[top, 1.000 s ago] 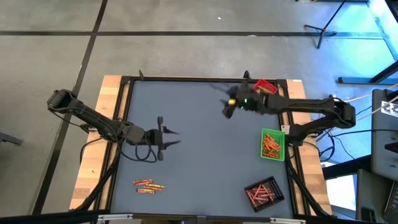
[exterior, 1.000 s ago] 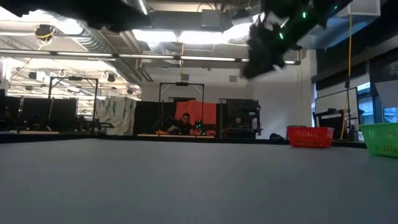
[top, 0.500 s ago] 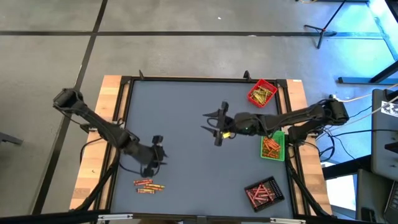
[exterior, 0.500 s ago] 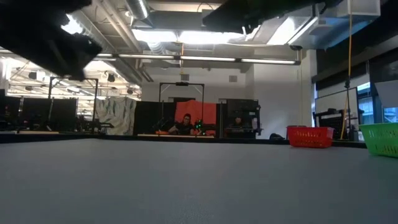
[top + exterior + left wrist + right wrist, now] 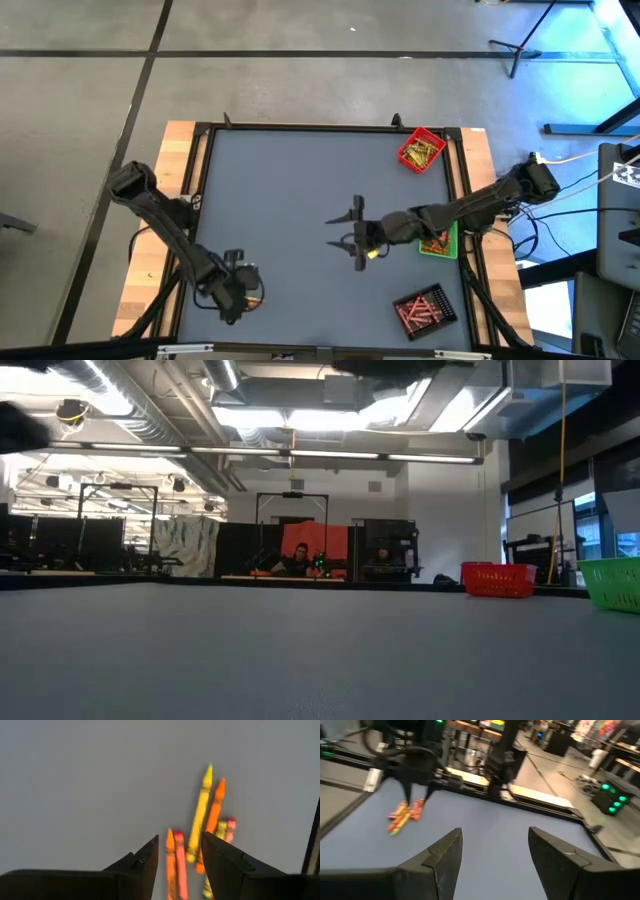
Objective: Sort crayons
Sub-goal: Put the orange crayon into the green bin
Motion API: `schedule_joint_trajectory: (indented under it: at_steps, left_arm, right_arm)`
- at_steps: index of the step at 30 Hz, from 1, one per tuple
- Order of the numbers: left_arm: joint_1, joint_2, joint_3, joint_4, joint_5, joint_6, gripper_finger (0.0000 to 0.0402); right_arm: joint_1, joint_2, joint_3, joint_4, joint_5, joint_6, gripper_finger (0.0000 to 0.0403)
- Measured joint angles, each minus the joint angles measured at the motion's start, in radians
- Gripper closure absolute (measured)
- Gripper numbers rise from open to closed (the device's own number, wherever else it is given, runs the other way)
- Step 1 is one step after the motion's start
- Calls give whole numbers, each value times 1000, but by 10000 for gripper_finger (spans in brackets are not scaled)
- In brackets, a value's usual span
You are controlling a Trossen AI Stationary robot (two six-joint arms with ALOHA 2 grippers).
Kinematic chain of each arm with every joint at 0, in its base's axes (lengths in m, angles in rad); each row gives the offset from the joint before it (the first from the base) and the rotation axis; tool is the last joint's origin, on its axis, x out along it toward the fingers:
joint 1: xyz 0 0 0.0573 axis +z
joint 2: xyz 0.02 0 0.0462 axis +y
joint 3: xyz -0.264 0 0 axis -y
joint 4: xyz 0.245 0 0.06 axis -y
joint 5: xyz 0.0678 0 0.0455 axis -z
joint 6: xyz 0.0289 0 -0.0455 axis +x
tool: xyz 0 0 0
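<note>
Between the left gripper's (image 5: 180, 855) released fingers (image 5: 145, 862) lie loose crayons (image 5: 200, 827) on the bench (image 5: 75, 780); right gripper (image 5: 492, 850) fingers released, empty.

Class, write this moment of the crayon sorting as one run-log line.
left hand: open, over loose crayons | right hand: open, empty, mid-table | red tray, green tray, black tray: hold crayons

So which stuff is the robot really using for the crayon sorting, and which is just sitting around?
Part of the job:
- loose crayons
- left gripper, open above them
- red tray, green tray, black tray, holding crayons
- right gripper, open, mid-table

Just there:
- people in the room behind
</note>
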Motion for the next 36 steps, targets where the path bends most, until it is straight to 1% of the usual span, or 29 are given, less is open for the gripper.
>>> schedule_joint_trajectory:
  at_steps: [6,10,18,25,32,36]
  left_arm:
    - [-71,25,-16,-13,11,-206,270]
    - [-103,26,-37,-13,11,-288,270]
    - [-115,26,-79,-5,-10,-312,270]
    - [-112,26,-145,39,34,-311,270]
    - [-109,23,-190,80,34,-313,271]
    - [-102,21,-203,85,40,-311,290]
  right_arm:
    - [50,0,0,0,0,5,178]
    - [71,0,0,0,0,26,178]
    - [74,0,0,-16,0,29,178]
    - [74,0,0,-23,0,29,178]
    - [74,0,0,-23,0,29,178]
    - [74,0,0,-23,0,29,178]
